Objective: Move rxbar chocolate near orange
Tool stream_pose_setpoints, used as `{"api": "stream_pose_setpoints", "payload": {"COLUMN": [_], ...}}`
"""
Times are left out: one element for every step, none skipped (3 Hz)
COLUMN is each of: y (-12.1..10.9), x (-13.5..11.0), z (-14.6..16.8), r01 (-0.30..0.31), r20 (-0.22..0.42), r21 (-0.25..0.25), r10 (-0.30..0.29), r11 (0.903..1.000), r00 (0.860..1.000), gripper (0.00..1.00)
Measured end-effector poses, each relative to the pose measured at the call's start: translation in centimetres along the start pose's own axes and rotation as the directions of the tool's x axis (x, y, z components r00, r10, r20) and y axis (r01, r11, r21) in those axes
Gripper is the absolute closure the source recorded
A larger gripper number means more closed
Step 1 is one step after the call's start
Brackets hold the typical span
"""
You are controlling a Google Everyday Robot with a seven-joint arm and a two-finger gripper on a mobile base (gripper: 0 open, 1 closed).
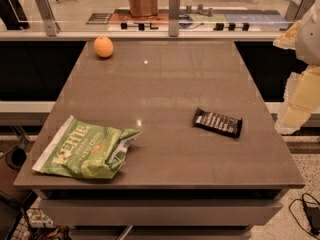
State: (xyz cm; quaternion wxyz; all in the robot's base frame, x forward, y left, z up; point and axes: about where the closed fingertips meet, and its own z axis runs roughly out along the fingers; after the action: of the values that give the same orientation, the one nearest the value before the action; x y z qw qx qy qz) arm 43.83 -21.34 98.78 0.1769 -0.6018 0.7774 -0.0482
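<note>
The rxbar chocolate (pixel 217 122), a small flat black bar with white lettering, lies on the brown table (pixel 165 79) at the right of middle. The orange (pixel 103 47) sits at the table's far left corner, well apart from the bar. My arm hangs at the right edge of the view, off the table's right side. Its gripper (pixel 294 115) is pale and points down beside the table edge, to the right of the bar, and holds nothing that I can see.
A large green chip bag (pixel 87 149) lies at the table's front left. A glass partition with metal posts (pixel 173 11) runs behind the table's far edge. A black cable (pixel 307 211) lies on the floor at the lower right.
</note>
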Motion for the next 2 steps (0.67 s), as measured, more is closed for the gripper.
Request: {"api": "stream_pose_setpoints", "payload": {"y": [0.0,-0.26], "x": [0.0,0.13], "z": [-0.01,0.44], "r01": [0.0,-0.019], "r20": [0.0,0.025], "r21": [0.0,-0.011], "r10": [0.0,0.019], "r11": [1.0,0.9998], "r00": [1.0,1.0], "gripper": [0.0,0.0]}}
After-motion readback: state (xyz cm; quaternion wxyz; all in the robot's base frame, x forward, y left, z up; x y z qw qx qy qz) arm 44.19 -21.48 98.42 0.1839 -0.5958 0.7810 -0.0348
